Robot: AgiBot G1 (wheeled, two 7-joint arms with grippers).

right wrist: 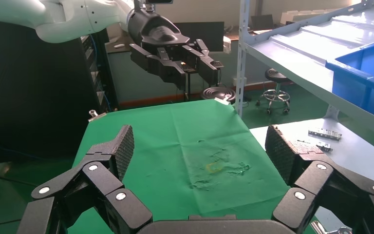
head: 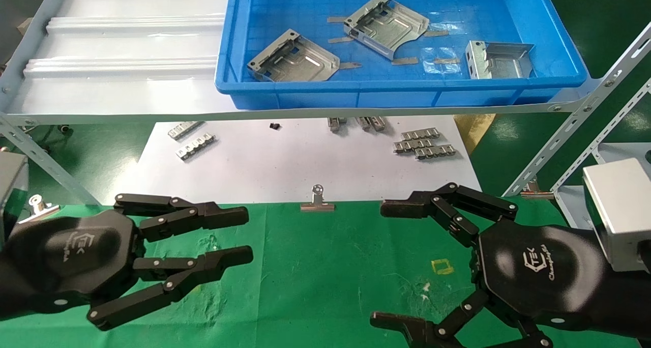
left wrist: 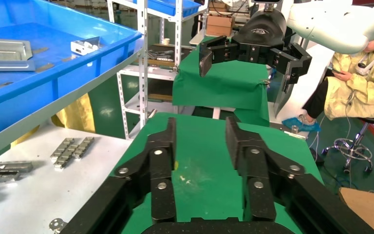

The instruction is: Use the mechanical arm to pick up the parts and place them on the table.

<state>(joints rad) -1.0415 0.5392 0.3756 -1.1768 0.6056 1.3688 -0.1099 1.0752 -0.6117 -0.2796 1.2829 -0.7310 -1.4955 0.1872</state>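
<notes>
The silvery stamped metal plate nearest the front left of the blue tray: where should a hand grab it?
Probably by the silvery stamped metal plate's raised folded edge, coming from above: it lies flat in the blue plastic tray, so its thin sides offer little purchase.

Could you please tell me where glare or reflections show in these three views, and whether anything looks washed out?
Head view: glare streaks the white shelf; soft highlights sit on both the left tool and the right tool. Left wrist view: the tray floor shines pale. Right wrist view: the shelf top is washed out.
</notes>
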